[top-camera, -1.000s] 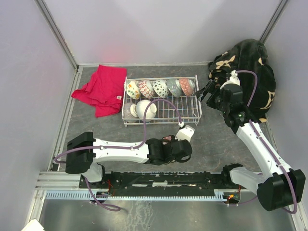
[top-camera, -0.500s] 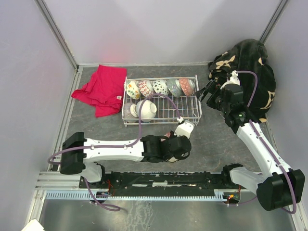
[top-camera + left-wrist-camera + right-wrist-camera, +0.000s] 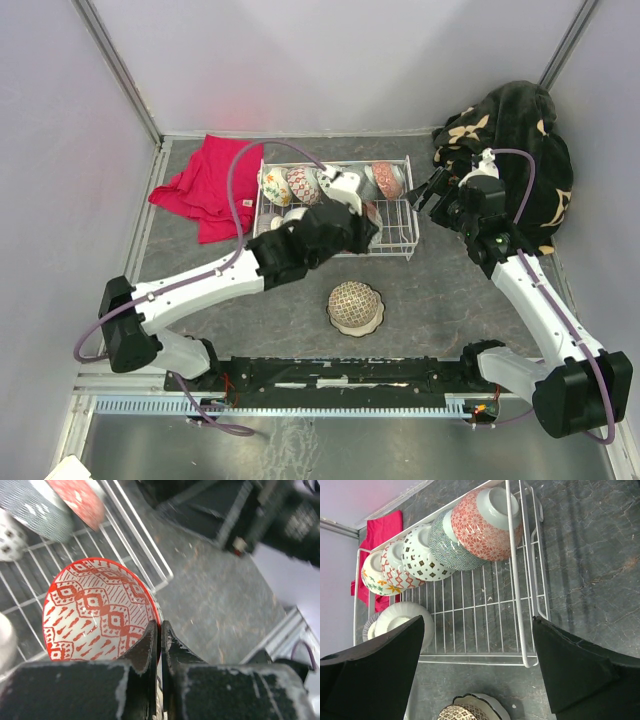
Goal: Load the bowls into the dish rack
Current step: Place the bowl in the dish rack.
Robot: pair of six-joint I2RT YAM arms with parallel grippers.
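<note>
Lifted left gripper (image 3: 160,626) pinches red bowl (image 3: 95,610) — above dish rack (image 3: 396,222).

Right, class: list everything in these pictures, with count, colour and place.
dish rack: one, white wire, mid-table.
leaning bowls: five, mixed patterns, rack's back row.
white bowl: one, white, rack's front left.
red-patterned bowl: one, red-white, held over rack.
stacked bowls: two or more, brown on top, before rack.
red cloth: one, red, left of rack.
dark cloth: one, black-cream, back right.
left gripper: shut on red-patterned bowl.
right gripper: open, beside rack's right end.
</note>
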